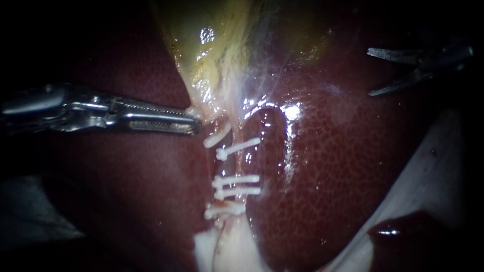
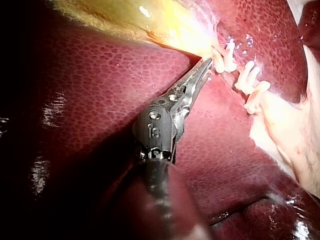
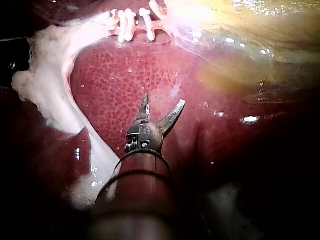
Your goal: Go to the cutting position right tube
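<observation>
We saw a wet, glossy liver (image 1: pixel 343 166), a slick gallbladder (image 1: pixel 212 40), matt white plastic clips (image 1: pixel 237 179), and bright polished metal on our left instrument (image 1: pixel 195 123).

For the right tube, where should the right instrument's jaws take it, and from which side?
Probably the bare stretch of the right tube between the upper clip and the two lower clips. The tube runs up-down, so the right instrument, jaws open, would best come across from the right, over the liver.

Right end effector (image 3: pixel 164 100) open above liver (image 3: pixel 120 75)
</observation>
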`<state>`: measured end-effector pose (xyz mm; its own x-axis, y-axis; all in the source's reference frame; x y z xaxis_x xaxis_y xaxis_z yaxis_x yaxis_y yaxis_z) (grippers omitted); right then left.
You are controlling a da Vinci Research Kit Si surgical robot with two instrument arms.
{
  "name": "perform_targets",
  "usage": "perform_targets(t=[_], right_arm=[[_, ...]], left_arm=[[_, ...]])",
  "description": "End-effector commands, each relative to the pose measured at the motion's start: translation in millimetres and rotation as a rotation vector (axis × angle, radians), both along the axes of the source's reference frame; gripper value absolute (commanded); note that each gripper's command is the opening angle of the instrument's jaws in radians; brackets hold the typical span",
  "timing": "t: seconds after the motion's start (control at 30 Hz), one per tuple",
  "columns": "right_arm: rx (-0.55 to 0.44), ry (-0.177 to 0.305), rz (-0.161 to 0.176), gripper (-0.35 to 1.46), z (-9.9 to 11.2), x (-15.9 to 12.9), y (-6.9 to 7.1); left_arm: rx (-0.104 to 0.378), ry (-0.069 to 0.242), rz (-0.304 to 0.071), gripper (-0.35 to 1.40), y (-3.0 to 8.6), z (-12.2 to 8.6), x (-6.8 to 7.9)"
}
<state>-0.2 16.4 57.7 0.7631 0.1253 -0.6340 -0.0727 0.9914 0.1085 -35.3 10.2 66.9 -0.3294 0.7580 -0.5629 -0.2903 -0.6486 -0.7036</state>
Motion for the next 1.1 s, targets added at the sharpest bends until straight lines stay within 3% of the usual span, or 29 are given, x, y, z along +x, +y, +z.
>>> perform_targets(t=[0.03,0.23,0.4,0.53,0.73,0.8,1.1], right_arm=[[0.002,0.002,-0.001,1.43,0.0,0.0,0.0],[0.001,0.012,0.005,1.43,0.0,0.1,-0.1],[0.002,0.014,0.004,1.43,0.0,0.2,-0.1],[0.004,0.016,0.003,1.43,0.0,0.2,-0.1],[0.03,0.056,-0.019,1.43,-0.3,1.0,-0.7],[0.051,0.092,-0.039,1.43,-0.3,1.8,-1.4],[0.294,0.239,-0.009,1.43,1.3,8.3,-6.8]], left_arm=[[0.001,-0.001,0.001,-0.35,0.1,-0.1,0.2],[0.014,0.0,-0.006,-0.35,1.0,-2.9,2.5],[-0.034,-0.014,-0.034,-0.35,2.8,-7.3,5.2],[-0.059,-0.025,-0.044,-0.35,3.4,-9.2,5.5],[-0.061,-0.023,-0.046,-0.35,3.1,-9.3,5.3],[-0.061,-0.023,-0.046,-0.35,3.1,-9.3,5.3],[-0.061,-0.023,-0.047,-0.35,3.0,-9.5,5.3]])
